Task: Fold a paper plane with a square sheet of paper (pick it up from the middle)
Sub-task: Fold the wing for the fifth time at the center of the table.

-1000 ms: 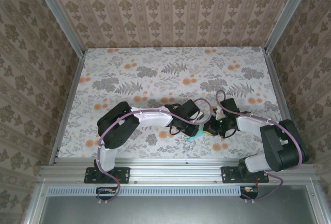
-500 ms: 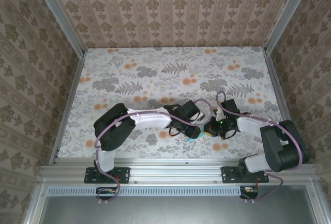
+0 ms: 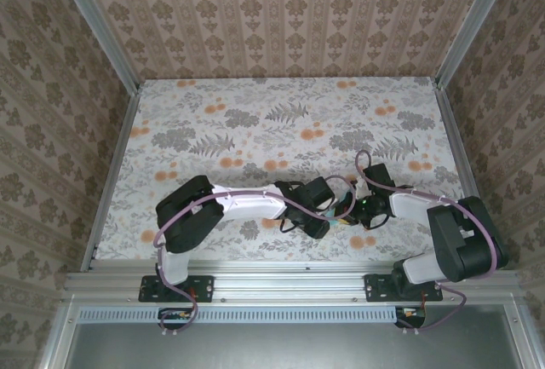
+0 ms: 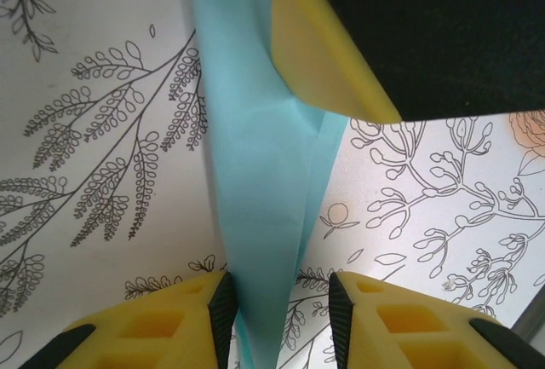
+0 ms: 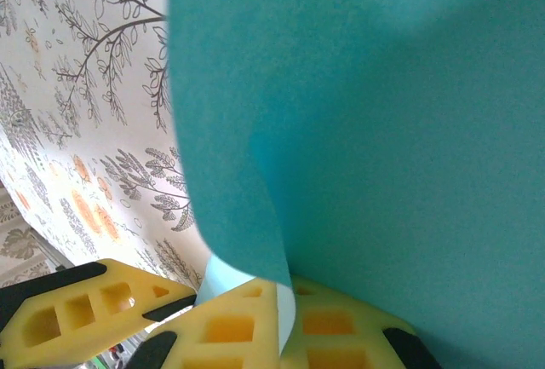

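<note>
The square sheet of paper is folded into a slim, light turquoise paper plane point(image 4: 260, 181). It narrows toward the bottom of the left wrist view, and a yellow finger of the right gripper shows near its top. My left gripper point(image 4: 277, 318) is open. Its jaws stand on either side of the narrow end, with the paper close to the left finger point(image 4: 153, 335) and a gap on the right. My right gripper point(image 5: 289, 301) is shut on the paper plane point(image 5: 383, 113), whose edge is pinched between the yellow fingers. From above, the left gripper point(image 3: 326, 218) and right gripper point(image 3: 349, 212) meet near the table's front edge.
The floral tabletop point(image 3: 281, 122) stretches back behind both arms. Patterned walls and metal rails point(image 3: 111, 173) close it in on the sides. The right gripper's black body point(image 4: 443, 28) hangs close over the paper in the left wrist view.
My left gripper has opened from shut and slid slightly toward the table's front edge. The turquoise paper seen from above is now mostly covered. The right arm has held still.
</note>
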Tool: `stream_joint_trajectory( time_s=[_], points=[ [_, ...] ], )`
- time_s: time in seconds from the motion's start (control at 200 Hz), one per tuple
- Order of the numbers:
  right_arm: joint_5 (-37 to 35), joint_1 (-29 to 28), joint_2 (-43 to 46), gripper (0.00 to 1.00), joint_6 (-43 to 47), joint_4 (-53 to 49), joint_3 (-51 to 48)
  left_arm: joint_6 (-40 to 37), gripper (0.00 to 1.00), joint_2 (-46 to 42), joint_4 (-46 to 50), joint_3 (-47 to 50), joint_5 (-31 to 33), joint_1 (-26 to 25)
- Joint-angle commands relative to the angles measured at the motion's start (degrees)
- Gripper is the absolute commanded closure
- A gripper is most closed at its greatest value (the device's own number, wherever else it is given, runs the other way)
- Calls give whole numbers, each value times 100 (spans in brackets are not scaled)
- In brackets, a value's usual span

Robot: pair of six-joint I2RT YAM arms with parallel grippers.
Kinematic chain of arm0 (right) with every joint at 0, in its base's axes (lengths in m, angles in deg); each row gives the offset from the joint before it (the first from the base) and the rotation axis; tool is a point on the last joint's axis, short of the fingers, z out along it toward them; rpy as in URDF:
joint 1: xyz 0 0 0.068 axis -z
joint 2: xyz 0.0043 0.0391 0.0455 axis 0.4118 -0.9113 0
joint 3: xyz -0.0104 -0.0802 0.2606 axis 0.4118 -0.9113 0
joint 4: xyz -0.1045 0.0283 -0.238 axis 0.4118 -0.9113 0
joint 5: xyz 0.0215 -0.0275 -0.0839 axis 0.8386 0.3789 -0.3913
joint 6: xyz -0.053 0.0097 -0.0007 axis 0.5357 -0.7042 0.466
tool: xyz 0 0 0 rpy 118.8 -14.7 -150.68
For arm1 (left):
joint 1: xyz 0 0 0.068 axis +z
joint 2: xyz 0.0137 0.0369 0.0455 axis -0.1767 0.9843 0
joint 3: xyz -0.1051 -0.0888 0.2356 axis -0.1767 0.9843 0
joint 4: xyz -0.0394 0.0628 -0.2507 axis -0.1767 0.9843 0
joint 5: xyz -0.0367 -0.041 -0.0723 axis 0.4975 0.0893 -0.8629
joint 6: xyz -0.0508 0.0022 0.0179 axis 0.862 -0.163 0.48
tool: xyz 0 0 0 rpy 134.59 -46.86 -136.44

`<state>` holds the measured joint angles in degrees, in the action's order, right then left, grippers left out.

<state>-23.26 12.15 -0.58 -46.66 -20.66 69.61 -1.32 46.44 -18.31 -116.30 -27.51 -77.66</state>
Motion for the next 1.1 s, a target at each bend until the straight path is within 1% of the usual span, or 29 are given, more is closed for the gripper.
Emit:
stream_joint_trajectory(
  time_s=[0.0, 0.25, 0.355, 0.51, 0.69, 0.87, 1.095],
  points=[
    [137, 19, -94, 100, 30, 3, -82, -147, 61, 76, 17, 67, 62, -55],
    [262, 25, -33, 100, 52, -43, -76, -179, 61, 370, 155, 25, 412, -115],
    [305, 23, 31, 100, 40, -65, -95, -202, 64, 503, 357, -35, 723, -150],
    [325, 23, 125, 100, 41, -171, -97, -249, 69, 671, 552, -145, 973, -210],
    [282, 30, 120, 100, 65, -264, -136, -271, 73, 821, 645, -208, 1099, -246],
    [72, 35, 463, 100, 172, -602, -136, -309, 75, 901, 720, -249, 1157, -257],
    [-111, 77, 429, 100, 277, -765, -133, -378, 76, 938, 810, -293, 1250, -265]
  ],
)
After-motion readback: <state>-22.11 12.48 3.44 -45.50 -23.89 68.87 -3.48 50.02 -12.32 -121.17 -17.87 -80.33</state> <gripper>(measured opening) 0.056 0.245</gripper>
